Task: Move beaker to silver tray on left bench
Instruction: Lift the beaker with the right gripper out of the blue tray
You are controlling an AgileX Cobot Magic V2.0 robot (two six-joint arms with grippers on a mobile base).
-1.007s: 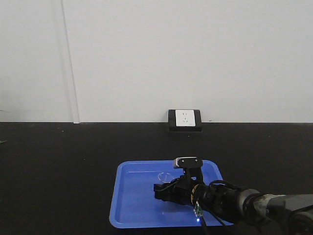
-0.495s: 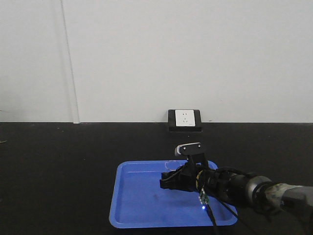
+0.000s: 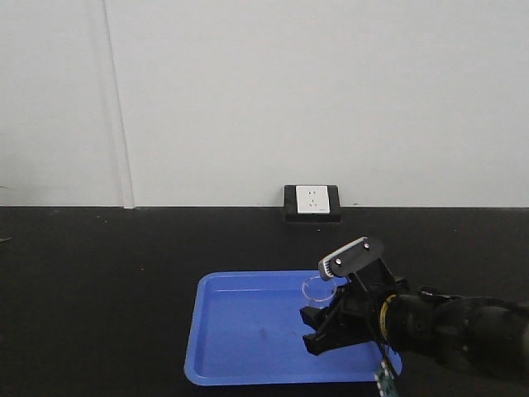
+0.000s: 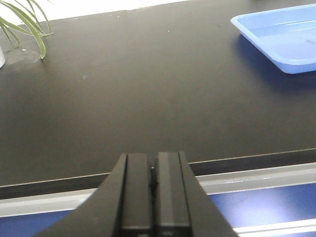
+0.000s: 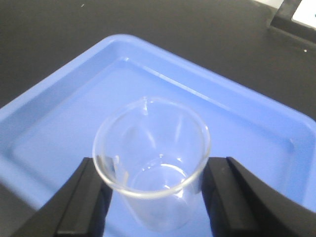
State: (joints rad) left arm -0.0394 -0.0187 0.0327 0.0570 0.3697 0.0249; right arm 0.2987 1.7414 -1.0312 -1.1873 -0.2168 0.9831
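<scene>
- The small clear glass beaker (image 5: 152,163), straight-sided with a pouring lip on its rim, stands upright and empty between the two black fingers (image 5: 84,202) of the right pincer (image 5: 157,195).
- The right pincer is clamped on the beaker, one finger pressed against each side of the glass below the rim.
- From the front view the beaker (image 3: 316,289) sits over the right rear part of the shallow rectangular blue plastic tray (image 3: 223,331). Its base is clear of the tray floor.
- The blue tray lies flat on the matte black table (image 3: 99,289), near its front edge.
- The right arm reaches in from the lower right, with its wrist camera tilted above the beaker.
- A white wall socket in a black frame (image 3: 312,201) sits where the table meets the plain white wall (image 3: 289,99), behind the tray.
- The left pincer (image 4: 153,165) has its fingers pressed together with nothing between them. It hangs over the front edge of the table, well apart from the blue tray (image 4: 266,29).
- Thin green plant leaves (image 4: 29,19) hang over the far left corner of the table.
</scene>
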